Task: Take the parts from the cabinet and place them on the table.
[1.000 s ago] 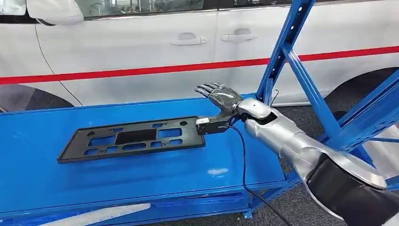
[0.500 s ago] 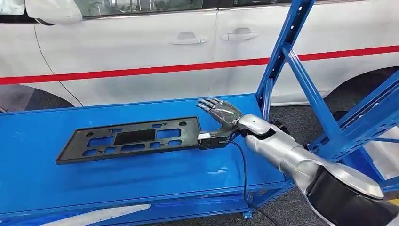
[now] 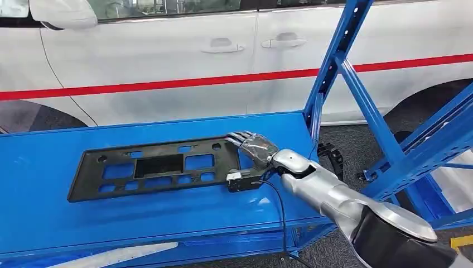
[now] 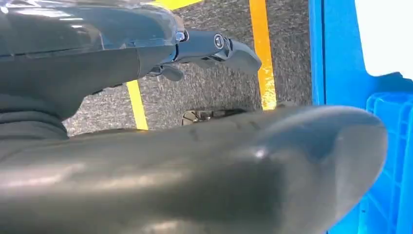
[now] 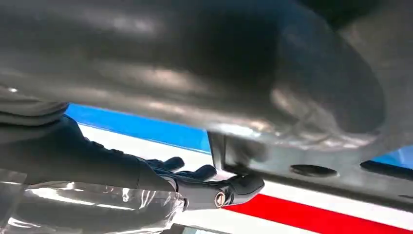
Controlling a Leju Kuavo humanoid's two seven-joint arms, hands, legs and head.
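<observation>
Overhead, one black part [image 3: 156, 168] lies flat on the blue desk [image 3: 167, 215]; the right hand [image 3: 254, 148] rests on its near-right end, fingers spread over the edge. Beside the right wrist, that hand's fingers [image 5: 204, 171] touch the part's rim, grasp uncertain. Beside the left wrist, the left hand [image 4: 214, 46] hangs released over floor.

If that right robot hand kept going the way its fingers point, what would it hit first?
Probably the black plastic frame on the blue table: the right robot hand already reaches over its near end. Depth is unclear.
</observation>
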